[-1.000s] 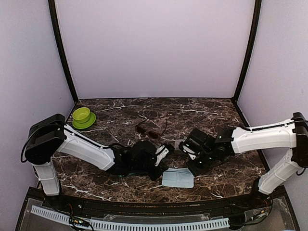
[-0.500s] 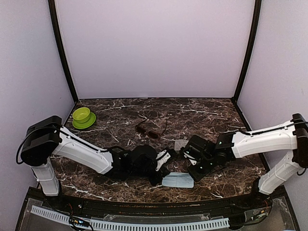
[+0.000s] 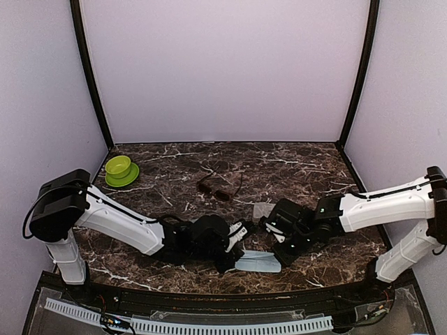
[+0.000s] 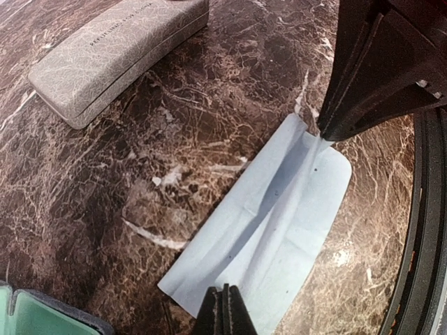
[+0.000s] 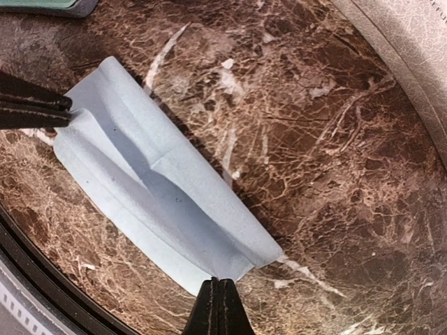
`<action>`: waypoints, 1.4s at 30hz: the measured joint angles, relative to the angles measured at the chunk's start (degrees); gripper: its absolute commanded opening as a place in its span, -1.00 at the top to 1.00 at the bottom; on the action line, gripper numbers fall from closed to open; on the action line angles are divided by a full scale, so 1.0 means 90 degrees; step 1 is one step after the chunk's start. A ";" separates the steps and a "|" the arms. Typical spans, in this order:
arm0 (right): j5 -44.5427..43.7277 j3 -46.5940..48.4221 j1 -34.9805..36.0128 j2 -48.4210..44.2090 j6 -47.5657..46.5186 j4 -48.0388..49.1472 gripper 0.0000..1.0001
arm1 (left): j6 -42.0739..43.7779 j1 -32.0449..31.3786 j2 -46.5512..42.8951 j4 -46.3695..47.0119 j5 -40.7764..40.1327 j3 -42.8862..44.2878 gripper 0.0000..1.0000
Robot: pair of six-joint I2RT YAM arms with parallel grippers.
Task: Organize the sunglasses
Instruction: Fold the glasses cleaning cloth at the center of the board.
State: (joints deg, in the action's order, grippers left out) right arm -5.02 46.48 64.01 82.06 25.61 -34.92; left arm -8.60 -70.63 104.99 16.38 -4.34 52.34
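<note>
One pair of sunglasses (image 3: 219, 190) with dark reddish-brown lenses lies on the marble table behind both arms, clear of the grippers. Near the front edge a light-blue cloth (image 3: 260, 262) (image 4: 276, 220) (image 5: 150, 185) is stretched between the two grippers, with a long crease down it. My left gripper (image 3: 237, 261) (image 4: 224, 307) is shut on the cloth's left end. At the opposite end my right gripper (image 3: 279, 257) (image 5: 218, 287) is shut on it too. Each wrist view shows the other gripper pinching the far end.
A grey-beige case (image 4: 119, 52) (image 5: 412, 42) lies shut behind the cloth, mostly hidden under the right arm in the top view. A teal case corner (image 4: 31, 317) shows under the left wrist. A green bowl (image 3: 120, 169) stands at the back left. The table's black front rim (image 4: 426, 230) runs beside the cloth.
Both grippers have shifted toward the front edge, still at the ends of the cloth. The cloth, already held and part-folded before, now looks narrower and creased between them.
</note>
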 measured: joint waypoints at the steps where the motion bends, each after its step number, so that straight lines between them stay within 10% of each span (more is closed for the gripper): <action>1: 0.0029 -0.0002 0.0010 -0.0002 -0.0002 0.0002 1.00 | 0.0000 0.0000 0.0000 -0.0005 -0.0007 0.0000 1.00; 42: 0.0488 -0.0384 0.0070 0.0036 0.0112 0.0199 0.78 | -0.0061 -0.0155 0.0180 -0.0311 0.0214 0.0000 0.75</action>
State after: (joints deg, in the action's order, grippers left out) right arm -0.62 43.03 64.64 82.39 26.61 -33.12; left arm -9.15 -72.03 106.61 13.58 -2.42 52.34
